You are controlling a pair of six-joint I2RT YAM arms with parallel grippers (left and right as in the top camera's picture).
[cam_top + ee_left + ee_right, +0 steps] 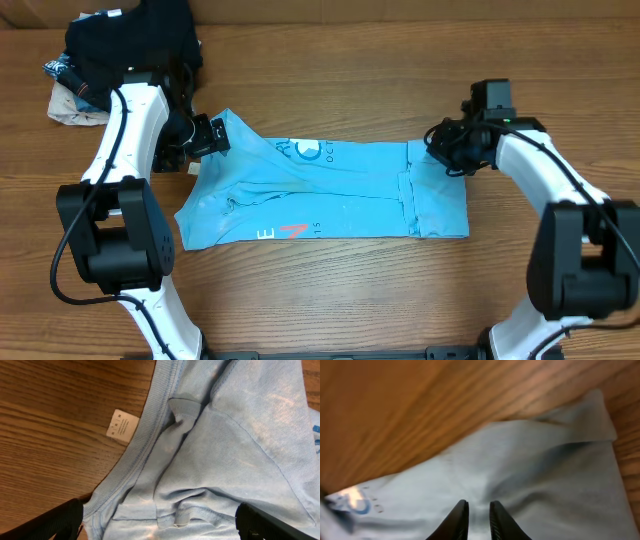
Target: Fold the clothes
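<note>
The clothes are one light blue T-shirt [330, 195] lying partly folded across the middle of the wooden table, with red and white lettering near its front edge. My left gripper [210, 135] hovers over the shirt's far left corner. In the left wrist view it [157, 522] stands wide open over the ribbed collar and bunched folds of the shirt [225, 435]. My right gripper [445, 150] is at the shirt's far right corner. Seen from the right wrist, its jaws [479, 505] stand a narrow gap apart just above the cloth [530, 460], which shows through the gap.
A pile of black folded garments [135, 40] sits at the far left corner, with a pale bundle [75, 100] beside it. A white label [122, 423] sticks out from the collar onto bare wood. Both arm bases stand at the near edge.
</note>
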